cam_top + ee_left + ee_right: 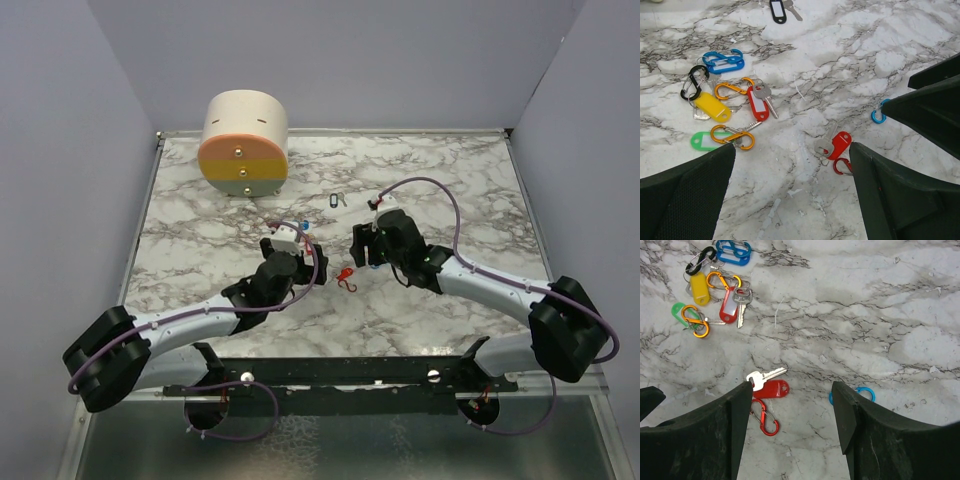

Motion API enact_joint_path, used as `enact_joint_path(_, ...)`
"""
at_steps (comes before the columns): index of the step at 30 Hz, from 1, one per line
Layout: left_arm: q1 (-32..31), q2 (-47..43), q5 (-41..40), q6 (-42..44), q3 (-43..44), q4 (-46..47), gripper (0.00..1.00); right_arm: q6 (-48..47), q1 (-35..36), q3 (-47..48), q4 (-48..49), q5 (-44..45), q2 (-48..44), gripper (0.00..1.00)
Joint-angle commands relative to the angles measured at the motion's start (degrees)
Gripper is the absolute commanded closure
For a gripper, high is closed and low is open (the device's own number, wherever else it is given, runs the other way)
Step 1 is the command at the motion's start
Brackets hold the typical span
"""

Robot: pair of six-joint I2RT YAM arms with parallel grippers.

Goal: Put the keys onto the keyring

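Keys, glossy oblong tags, on veined marble table

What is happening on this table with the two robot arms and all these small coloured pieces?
Two robot arms hang low over a marble table; nothing is held yet. The left gripper and the right gripper both stand open. Between them lie a red tag with its key and a red S-clip, with a blue clip beside the right gripper. The remaining tags and clips lie in a cluster to one side, and a black tag lies apart.
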Motion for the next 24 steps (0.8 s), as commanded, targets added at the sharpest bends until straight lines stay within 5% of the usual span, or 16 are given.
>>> enact_joint_path(1, 0.2, 0.8, 1.1, -0.5, 1.9, 1.6, 0.02, -0.2, 0.2, -0.2, -0.4, 2.4, -0.8, 0.36)
enact_joint_path(13, 0.8, 6.6, 0.2, 5.0, 9.2, -0.1, 0.04, 0.3, -0.6, 8.0, -0.6, 4.6, 6.8, 0.44)
enact_joint_path(24, 11.3, 24.2, 15.0, 9.4, 24.6, -1.4, 0.05, -0.3, -1.0, 4.0, -4.3, 6.1, -2.2, 0.44)
